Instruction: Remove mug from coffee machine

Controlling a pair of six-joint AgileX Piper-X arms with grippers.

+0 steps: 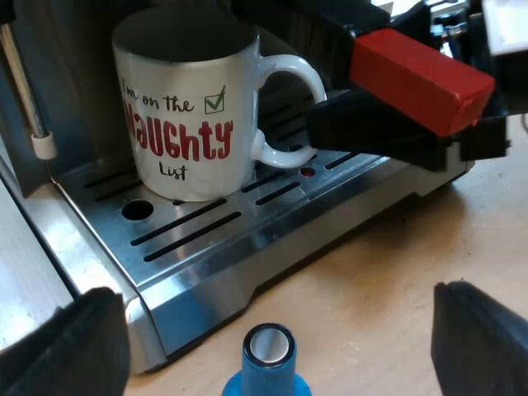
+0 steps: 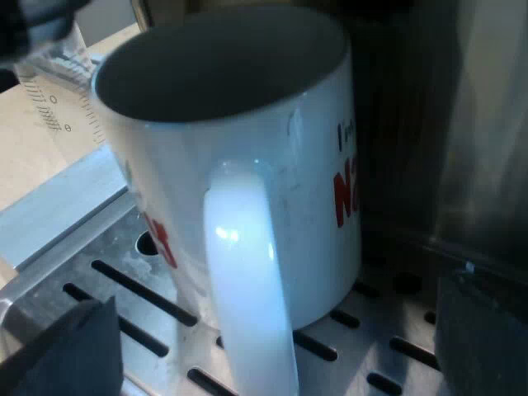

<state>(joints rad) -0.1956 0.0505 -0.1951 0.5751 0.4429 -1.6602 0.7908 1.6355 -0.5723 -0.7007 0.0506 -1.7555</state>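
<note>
Right gripper (image 2: 276,338) sits wide open, empty, upright handle (image 2: 247,272) of mug (image 2: 313,206) dead ahead between its fingers; left gripper (image 1: 276,334), also open and empty, is farther off.

Left wrist view: the white mug (image 1: 186,107) carries print on its side wall, in three lines. Line 1, black script: "I'm on the", followed by a green tick in a black-outlined box. Line 2, large red block letters: "NAUGHTY". Line 3, small black script: "List". Right wrist view: the print runs around the mug's (image 2: 272,157) curve. On one side of the handle a black "I" is legible, with a red "N" below it. On the other side there are red letter fragments, unreadable. Measuring glass (image 2: 59,92) beyond the mug: printed graduation lines with small figures beside them. One looks like "0"; the rest are not legible.
</note>
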